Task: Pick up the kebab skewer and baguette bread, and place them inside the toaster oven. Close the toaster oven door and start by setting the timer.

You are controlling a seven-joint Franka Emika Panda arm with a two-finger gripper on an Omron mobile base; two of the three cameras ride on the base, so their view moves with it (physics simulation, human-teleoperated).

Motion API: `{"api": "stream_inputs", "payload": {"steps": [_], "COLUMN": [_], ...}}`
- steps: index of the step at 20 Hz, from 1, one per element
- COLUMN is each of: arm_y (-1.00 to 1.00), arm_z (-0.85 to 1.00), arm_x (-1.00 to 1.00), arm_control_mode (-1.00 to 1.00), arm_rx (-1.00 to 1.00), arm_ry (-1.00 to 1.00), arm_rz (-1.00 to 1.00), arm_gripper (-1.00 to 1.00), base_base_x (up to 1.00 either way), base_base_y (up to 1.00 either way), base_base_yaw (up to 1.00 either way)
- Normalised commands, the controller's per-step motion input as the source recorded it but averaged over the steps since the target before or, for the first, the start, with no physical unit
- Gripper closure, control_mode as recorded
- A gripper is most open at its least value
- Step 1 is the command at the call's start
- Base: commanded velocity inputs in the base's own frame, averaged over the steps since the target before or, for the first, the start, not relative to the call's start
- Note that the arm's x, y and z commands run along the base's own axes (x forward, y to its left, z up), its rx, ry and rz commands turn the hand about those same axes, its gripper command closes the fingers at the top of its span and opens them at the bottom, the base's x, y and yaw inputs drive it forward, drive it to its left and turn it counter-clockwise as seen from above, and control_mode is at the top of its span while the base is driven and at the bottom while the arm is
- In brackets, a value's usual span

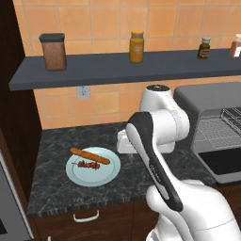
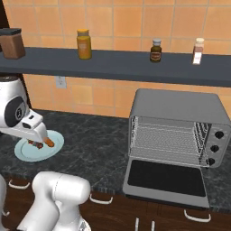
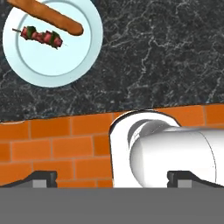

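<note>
While we are looking from the left base view, the baguette [image 1: 90, 156] and the kebab skewer [image 1: 88, 165] are lying side by side on a pale blue plate [image 1: 106, 175] on the dark stone counter [image 1: 56, 183], left of our arm. The toaster oven [image 1: 212, 120] is sitting at the right, its door [image 1: 221, 161] folded down flat and the wire rack showing. On the shelf [image 1: 122, 68] above, a brown canister [image 1: 53, 51], a yellow jar [image 1: 136, 46] and a small dark bottle [image 1: 204, 48] are standing; their labels are too small for us to read.

From the right base view, we are seeing the plate [image 2: 27, 154] at the far left, partly behind our arm, with an end of the baguette [image 2: 48, 142] and a bit of the skewer [image 2: 35, 144] peeking out. The toaster oven [image 2: 180, 108] is standing well apart to the right, its door [image 2: 164, 178] lying open toward us and three dark knobs [image 2: 214, 148] lining its right side. No writing is legible.

In the hand view, we are looking down on the plate [image 3: 83, 61] at upper left, the baguette [image 3: 48, 15] lying just beside the skewer [image 3: 41, 36]. Our gripper [image 3: 112, 178] is hovering well away from both, its fingertips [image 3: 41, 178] standing wide apart and holding nothing.
</note>
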Motion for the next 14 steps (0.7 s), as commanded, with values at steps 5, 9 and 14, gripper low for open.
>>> {"api": "stream_inputs", "payload": {"steps": [5,9,14], "arm_y": [0.43,0.02,-0.03], "arm_z": [-0.04,-0.3,-0.55], "arm_x": [0.0,0.2,0.28], "arm_control_mode": [-1.0,-1.0,-1.0], "arm_rx": [-0.01,0.0,0.01], "arm_ry": [0.0,0.0,0.0], "arm_rz": [0.0,0.09,0.23], "arm_gripper": [-1.0,-1.0,-1.0], "base_base_x": [0.0,0.0,0.0], "base_base_y": [0.0,0.0,0.0], "base_base_yaw": [0.0,0.0,0.0]}}
